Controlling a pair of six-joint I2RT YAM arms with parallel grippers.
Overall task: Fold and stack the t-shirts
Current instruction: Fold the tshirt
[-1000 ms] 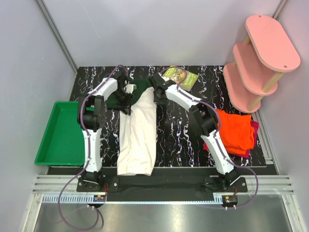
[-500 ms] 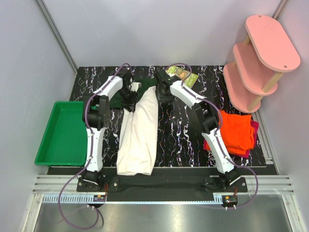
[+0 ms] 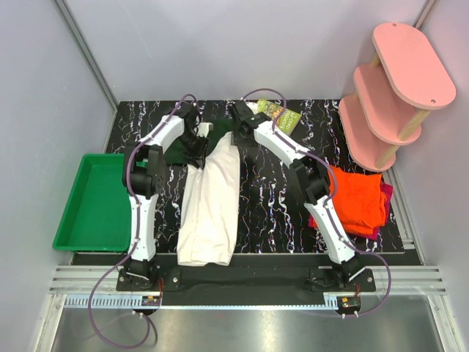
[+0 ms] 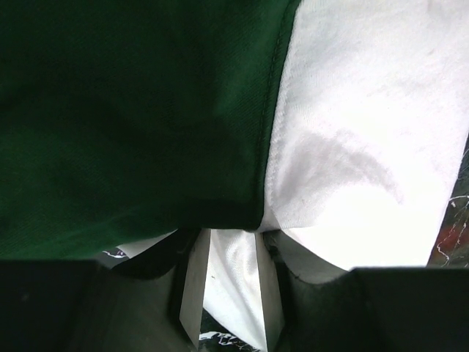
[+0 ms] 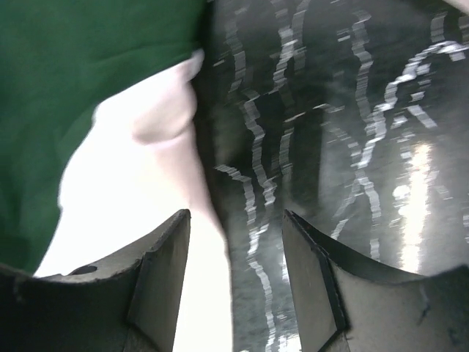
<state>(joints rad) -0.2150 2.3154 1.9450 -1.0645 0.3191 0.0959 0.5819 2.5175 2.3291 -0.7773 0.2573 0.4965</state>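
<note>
Reaching forward from raised elbows, both arms angle inward and meet at the far end of the cream-white t-shirt [image 3: 209, 209], which lies as a long narrow strip down the middle of the table [image 3: 271, 213]. The left gripper [image 3: 196, 147] tips down onto that far end, part open over the white cloth beside the dark green sleeve [image 4: 132, 110]. The right gripper [image 3: 240, 128] hovers just right of the sleeve, jaws spread with nothing between them, bare table beneath. The orange t-shirt [image 3: 359, 196] lies atop the magenta-red t-shirt [image 3: 385, 192] near the table's right edge.
</note>
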